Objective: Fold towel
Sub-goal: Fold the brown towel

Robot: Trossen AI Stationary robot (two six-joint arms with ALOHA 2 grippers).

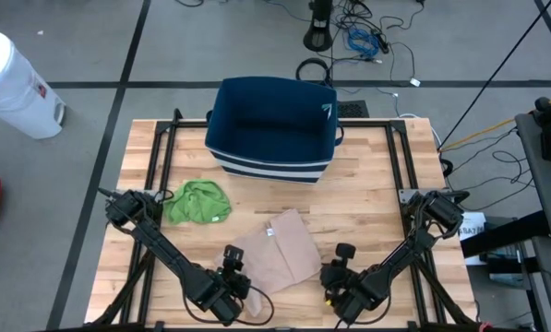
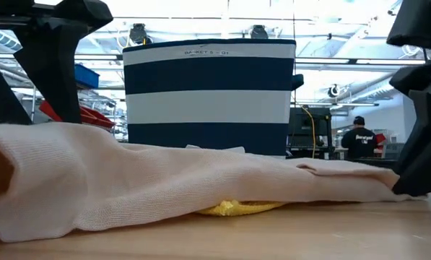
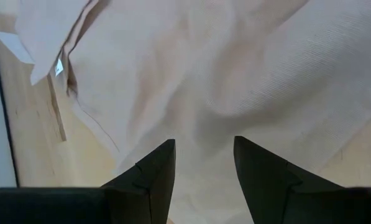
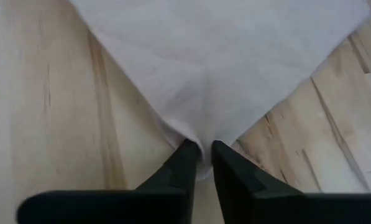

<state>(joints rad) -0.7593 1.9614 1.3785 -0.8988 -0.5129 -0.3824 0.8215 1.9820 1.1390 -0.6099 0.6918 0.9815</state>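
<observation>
Wooden table [image 1: 377, 194] carries a striped basket [image 1: 273, 129]; grey floor [image 1: 118, 46] around

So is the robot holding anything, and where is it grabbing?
The right gripper pinches a corner of the beige towel. The left gripper has open jaws over the towel's other end, gripping nothing.

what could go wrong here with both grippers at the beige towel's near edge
1. The right gripper pinches only the very tip of a corner of the beige towel, so that corner might slip out when lifted.
2. The left gripper is open over bunched cloth and may catch several layers, spoiling the fold.
3. The green cloth lies close beside the towel and could get dragged along.
</observation>
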